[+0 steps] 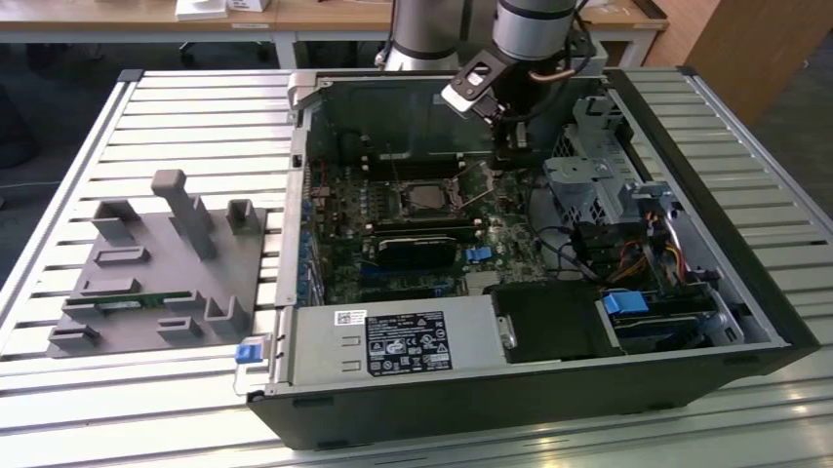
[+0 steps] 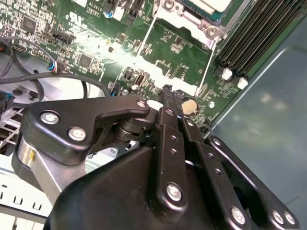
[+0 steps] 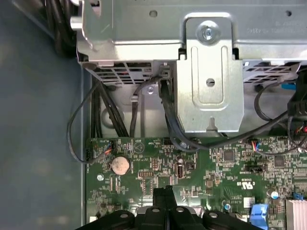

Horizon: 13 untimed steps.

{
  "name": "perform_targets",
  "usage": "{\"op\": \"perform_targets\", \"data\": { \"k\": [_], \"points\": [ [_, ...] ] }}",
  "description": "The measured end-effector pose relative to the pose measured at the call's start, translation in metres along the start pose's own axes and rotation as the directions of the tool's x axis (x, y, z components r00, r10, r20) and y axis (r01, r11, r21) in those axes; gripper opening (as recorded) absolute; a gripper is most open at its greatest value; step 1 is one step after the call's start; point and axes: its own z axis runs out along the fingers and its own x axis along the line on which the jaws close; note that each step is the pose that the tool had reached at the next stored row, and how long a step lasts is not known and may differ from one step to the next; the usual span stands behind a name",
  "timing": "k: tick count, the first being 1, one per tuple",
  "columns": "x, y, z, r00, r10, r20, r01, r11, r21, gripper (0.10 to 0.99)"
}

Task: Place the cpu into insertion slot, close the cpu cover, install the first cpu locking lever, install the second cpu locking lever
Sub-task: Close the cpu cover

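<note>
My gripper (image 1: 513, 151) hangs upper centre in the exterior view, fingers pinched together on nothing, tip low beside the insertion slot (image 1: 450, 210), probably for pressing a lever. The cpu (image 1: 424, 198) already sits inside, mid-frame.

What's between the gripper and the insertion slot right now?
Green circuit board with small components, crossed by thin silvery rods, lies between the shut gripper and the insertion slot, seen in the second wrist view.
</note>
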Motion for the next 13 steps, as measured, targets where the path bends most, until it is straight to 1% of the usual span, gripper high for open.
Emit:
{"op": "perform_targets", "data": {
  "k": [8, 13],
  "points": [
    [0.0002, 0.0069, 0.0009, 1.0000, 0.000, 0.0003, 0.000, 1.0000, 0.000, 0.106],
    [0.0002, 0.0079, 0.0055, 1.0000, 0.000, 0.0006, 0.000, 1.0000, 0.002, 0.106]
  ]
}}
